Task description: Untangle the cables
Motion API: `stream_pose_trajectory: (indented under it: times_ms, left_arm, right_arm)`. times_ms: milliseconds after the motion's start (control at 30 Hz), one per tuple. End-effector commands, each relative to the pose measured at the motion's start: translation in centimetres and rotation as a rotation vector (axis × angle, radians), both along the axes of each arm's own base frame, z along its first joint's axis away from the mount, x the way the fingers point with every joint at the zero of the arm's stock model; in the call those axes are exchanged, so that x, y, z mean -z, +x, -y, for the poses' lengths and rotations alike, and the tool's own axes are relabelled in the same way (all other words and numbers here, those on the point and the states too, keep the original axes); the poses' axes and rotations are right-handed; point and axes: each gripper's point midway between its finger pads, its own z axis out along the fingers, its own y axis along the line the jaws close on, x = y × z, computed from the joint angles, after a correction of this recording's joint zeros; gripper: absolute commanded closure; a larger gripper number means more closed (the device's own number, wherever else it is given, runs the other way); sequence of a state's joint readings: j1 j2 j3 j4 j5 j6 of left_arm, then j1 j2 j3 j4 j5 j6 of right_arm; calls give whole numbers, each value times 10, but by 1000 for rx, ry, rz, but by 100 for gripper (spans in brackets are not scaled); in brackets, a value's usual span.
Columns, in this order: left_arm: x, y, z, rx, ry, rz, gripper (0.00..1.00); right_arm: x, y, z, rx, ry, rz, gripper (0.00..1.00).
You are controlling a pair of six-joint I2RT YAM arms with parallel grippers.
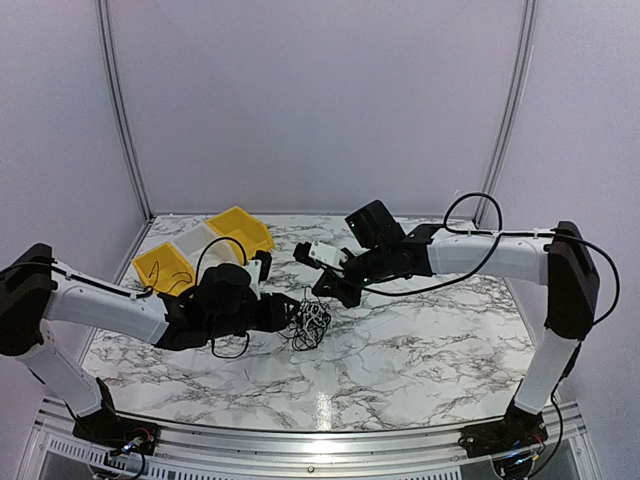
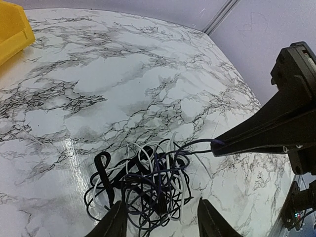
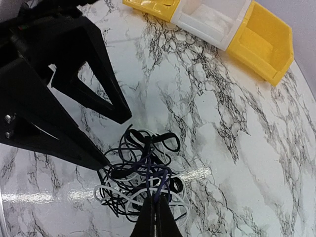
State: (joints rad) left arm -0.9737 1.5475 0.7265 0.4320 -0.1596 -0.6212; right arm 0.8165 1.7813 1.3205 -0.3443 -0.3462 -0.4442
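The cables (image 2: 143, 182) lie on the marble table as one tangled clump of thin black, white and purple strands, also seen as cables (image 3: 143, 173) and cables (image 1: 312, 322). My left gripper (image 2: 163, 224) is open and low over the clump's near side, one finger at its edge and the other apart from it. My right gripper (image 3: 157, 200) is shut on a purple cable (image 2: 197, 144) at the clump's rim, pinching a loop of it between its tips. From above, the left gripper (image 1: 288, 315) and right gripper (image 1: 320, 297) meet at the clump from opposite sides.
A row of bins stands at the back left: a yellow bin (image 1: 242, 232), a white bin (image 1: 205, 245) and another yellow bin (image 1: 162, 268). The marble table (image 1: 430, 340) spreads to the right. Thick black arm cables (image 1: 470, 215) loop over the right arm.
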Motion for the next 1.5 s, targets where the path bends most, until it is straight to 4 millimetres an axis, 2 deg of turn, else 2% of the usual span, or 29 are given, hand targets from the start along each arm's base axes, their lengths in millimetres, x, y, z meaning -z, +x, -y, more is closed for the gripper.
stream_pose_trajectory:
  times_ms: [0, 200, 300, 400, 467, 600, 700, 1000, 1167, 1233, 1300, 1400, 1433, 1467]
  left_arm:
    - [-18, 14, 18, -17, -86, 67, 50]
    - [-11, 30, 34, -59, -144, 67, 50]
    - [3, 41, 43, -93, -152, 58, 50]
    - [25, 51, 46, -146, -156, 23, 54]
    - [40, 54, 48, -169, -159, 1, 59]
    - [65, 50, 59, -151, -121, -15, 73]
    - [76, 47, 62, -135, -98, -21, 82]
    - [106, 41, 57, -132, -38, -46, 95]
    - [108, 35, 55, -126, -24, -41, 98]
    - [105, 33, 50, -129, -22, -39, 99]
    - [98, 28, 39, -139, -23, -33, 97]
    - [80, 15, 16, -154, -39, -26, 82]
    - [65, 10, 9, -155, -62, -11, 77]
    - [58, 4, -1, -160, -68, -5, 71]
  right_arm:
    - [-31, -2, -13, -16, 79, 15, 100]
    - [-33, -4, -14, -24, 87, 2, 100]
    - [-40, -5, -14, -28, 103, 3, 100]
    - [-59, -8, -15, -35, 132, 9, 100]
    - [-81, -12, -16, -54, 166, 14, 100]
    - [-139, -19, -14, -79, 245, 74, 100]
    - [-186, -26, -13, -101, 306, 106, 100]
    - [-296, -46, -1, -143, 447, 191, 100]
    - [-338, -55, 7, -159, 503, 249, 100]
    - [-344, -59, 10, -163, 511, 259, 100]
    - [-336, -58, 11, -162, 494, 256, 100]
    - [-306, -53, 10, -145, 450, 242, 100]
    - [-285, -52, 9, -143, 419, 217, 100]
    - [-271, -51, 10, -140, 399, 207, 100]
